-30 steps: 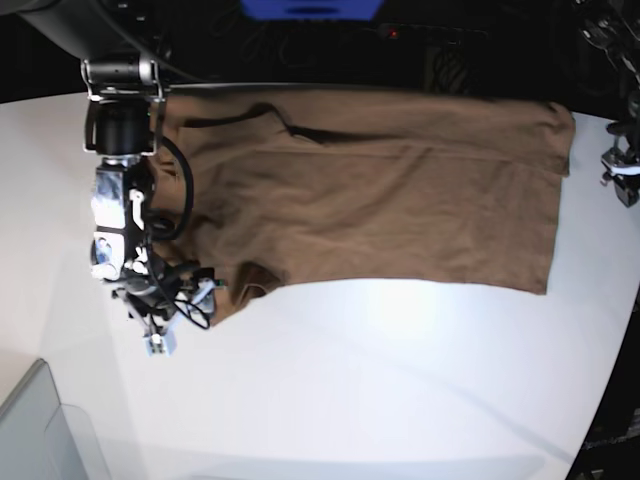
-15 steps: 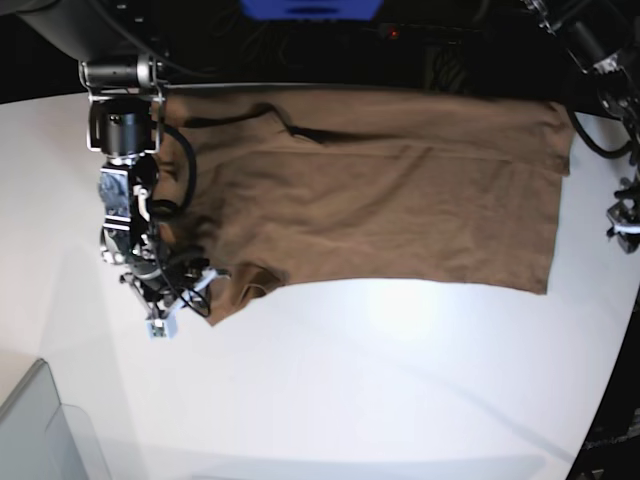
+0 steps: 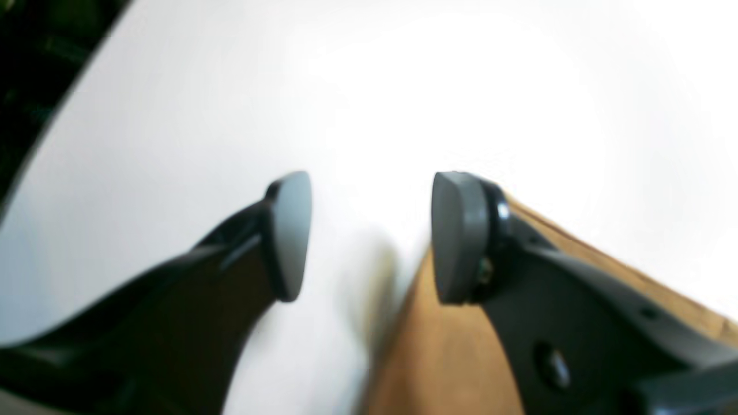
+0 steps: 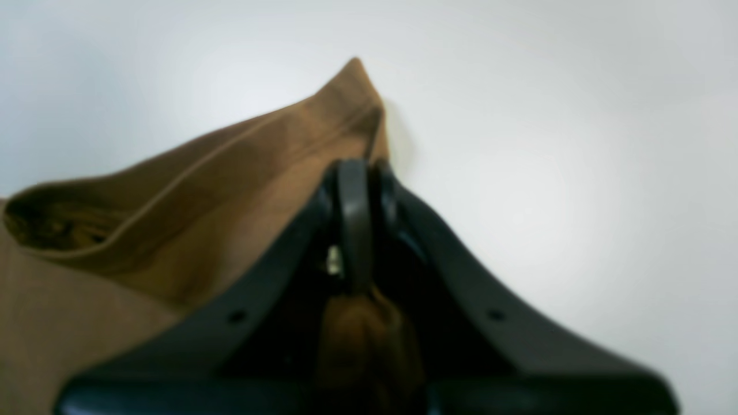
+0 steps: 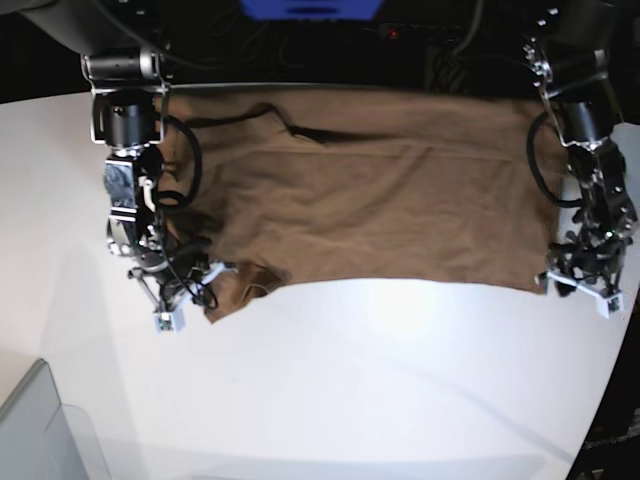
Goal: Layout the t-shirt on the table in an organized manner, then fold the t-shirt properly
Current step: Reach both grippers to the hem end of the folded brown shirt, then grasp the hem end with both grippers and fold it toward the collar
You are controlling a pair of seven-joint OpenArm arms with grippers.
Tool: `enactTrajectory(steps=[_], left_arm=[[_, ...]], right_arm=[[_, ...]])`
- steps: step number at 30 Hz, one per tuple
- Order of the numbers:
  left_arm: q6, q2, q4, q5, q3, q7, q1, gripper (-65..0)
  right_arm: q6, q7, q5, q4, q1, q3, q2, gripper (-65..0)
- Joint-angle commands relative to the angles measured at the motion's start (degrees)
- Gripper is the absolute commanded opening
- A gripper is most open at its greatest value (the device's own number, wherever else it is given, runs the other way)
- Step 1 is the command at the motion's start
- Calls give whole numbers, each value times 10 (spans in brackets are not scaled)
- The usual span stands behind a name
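The tan-brown t-shirt (image 5: 380, 200) lies spread across the far part of the white table (image 5: 350, 380), with its sleeve (image 4: 230, 190) at the near left. My right gripper (image 5: 195, 292) is shut on that sleeve's edge. In the right wrist view the closed fingertips (image 4: 354, 173) pinch brown cloth, and a fold of it bunches between the jaws. My left gripper (image 5: 578, 290) hovers at the shirt's near right hem corner. It stands open (image 3: 369, 236), one finger over bare table, the other over the t-shirt's edge (image 3: 438, 357).
A grey translucent bin (image 5: 40, 430) sits at the near left corner. The table's curved edge (image 5: 610, 400) runs down the right side, close to the left arm. A blue object (image 5: 310, 8) lies beyond the far edge.
My right gripper has closed from wide open onto the sleeve edge. The left arm has swung in from the right edge and come down to the hem corner.
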Motion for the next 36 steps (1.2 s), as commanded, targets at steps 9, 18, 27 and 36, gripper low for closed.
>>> enactTrajectory(steps=[9,18,27,36], left_arm=[[1,-11,-96,-2,82,-105,-41,-326],[0,-11,-169,-3,135,-132,-50,-418],[0,-10,-158,-3,134,-132,-49,-650],[0,-10,-13,-4,132,-130,-6,-650]], right_arm=[[1,-42,-11,-1,-10,0,1,-650],[1,-42,-11,-1,-12,0,0,-650],[1,-40,-9,28,-18,1,-2,-650],[1,-39,-8,226,-88,5,-26,-650]])
